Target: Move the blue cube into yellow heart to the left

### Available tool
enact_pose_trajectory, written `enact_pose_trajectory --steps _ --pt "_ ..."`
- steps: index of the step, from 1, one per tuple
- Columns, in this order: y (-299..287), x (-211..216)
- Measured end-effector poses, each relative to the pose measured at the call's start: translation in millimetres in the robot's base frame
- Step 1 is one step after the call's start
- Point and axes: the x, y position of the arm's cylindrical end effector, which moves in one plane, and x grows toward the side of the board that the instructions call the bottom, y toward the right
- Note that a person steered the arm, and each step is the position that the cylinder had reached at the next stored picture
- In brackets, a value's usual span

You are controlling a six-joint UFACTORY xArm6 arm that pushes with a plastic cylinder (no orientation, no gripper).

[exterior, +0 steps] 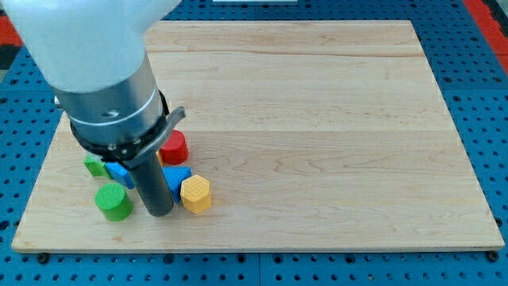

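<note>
My tip rests on the wooden board near its lower left corner, in a cluster of blocks. A blue block lies just left of the rod, partly hidden by the arm; its shape is unclear. Another blue block sits just right of the rod. A yellow hexagonal block lies right of the tip, touching that blue block. A small yellow sliver shows behind the rod; I cannot tell whether it is the heart.
A green cylinder stands left of the tip. A green block peeks out under the arm at the left. A red block sits above the right blue block. The arm's large body covers the board's upper left.
</note>
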Motion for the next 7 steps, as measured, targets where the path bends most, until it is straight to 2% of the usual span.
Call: enact_pose_trajectory --steps 2,3,4,7 --pt "-11 43" --pt "-70 42" --pt "-117 25" --pt "-86 -32"
